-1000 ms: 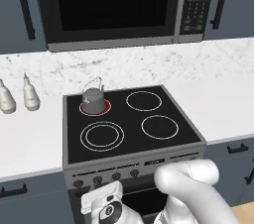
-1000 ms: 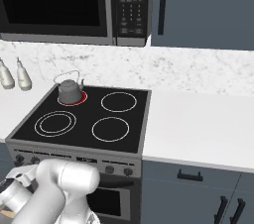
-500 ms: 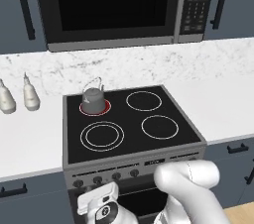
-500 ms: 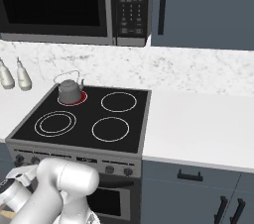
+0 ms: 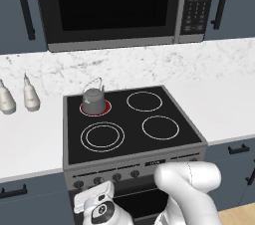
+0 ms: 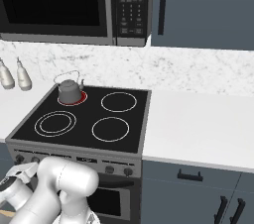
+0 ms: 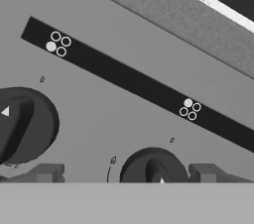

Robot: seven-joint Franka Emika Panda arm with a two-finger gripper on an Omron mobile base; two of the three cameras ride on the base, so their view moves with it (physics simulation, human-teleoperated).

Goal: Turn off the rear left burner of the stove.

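Gripper (image 7: 119,172) spread wide, straddling a dark knob (image 7: 154,166) on the stove (image 7: 124,134) front panel dead ahead. Rear left burner (image 5: 94,108) glowing red under kettle (image 5: 93,100), up and beyond. Knob likely rigid, smooth; pinch across its ridge.

The stove (image 5: 130,142) sits between two stretches of white counter (image 5: 30,139). A grey kettle (image 5: 93,100) stands on its black glass, on the rear left burner (image 5: 94,110), which glows red. Two pale bottles (image 5: 31,98) stand side by side on the left counter, near the marble wall.
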